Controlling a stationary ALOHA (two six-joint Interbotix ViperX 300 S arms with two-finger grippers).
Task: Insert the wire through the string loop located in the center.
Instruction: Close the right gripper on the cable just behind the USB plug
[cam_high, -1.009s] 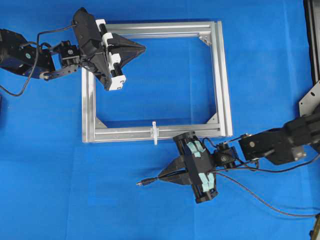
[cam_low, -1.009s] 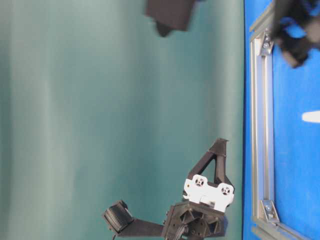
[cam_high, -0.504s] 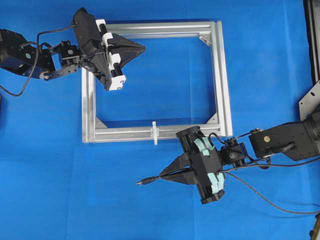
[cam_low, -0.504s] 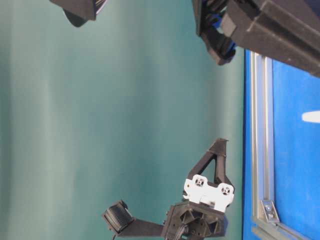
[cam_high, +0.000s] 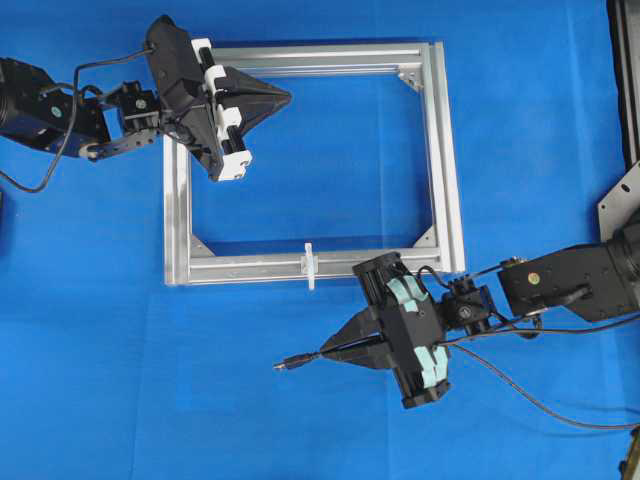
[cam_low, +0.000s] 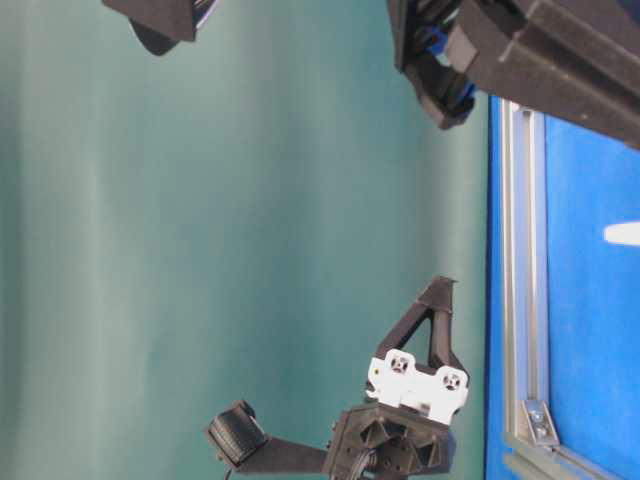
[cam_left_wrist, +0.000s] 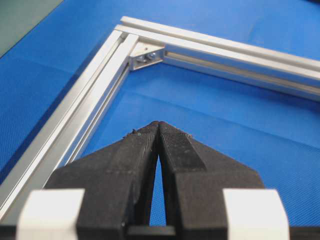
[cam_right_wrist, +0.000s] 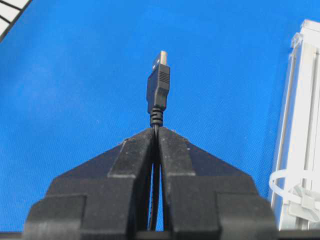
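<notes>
Wire (cam_high: 300, 360) clamped in right gripper (cam_high: 328, 353), just behind the plug, plug tip poking out leftward past the fingertips in the overhead view. Long axis of the plug lying roughly along the near bar of the aluminium frame (cam_high: 440, 150), left-right in the scene, not yet pointed across it. Slack cable trailing away to the right, behind the wrist.

String loop (cam_high: 310, 265) standing upright on that near bar, white, about midway along it. Seen from the right wrist camera, loop (cam_right_wrist: 292, 192) sitting low on the right, beside and behind the plug (cam_right_wrist: 158, 85), so tip already past it and aimed away. Judged need for the coming move: pull back and swing the tip toward the bar so its axis lines up with the opening of the loop. Right arm clearly the nearer one to the loop.

Left gripper (cam_high: 285, 97) clenched on nothing, fingertips pressed together, hovering over the far left corner of the frame, well apart from loop and wire.

No brands, labels or readable writing anywhere in view.
</notes>
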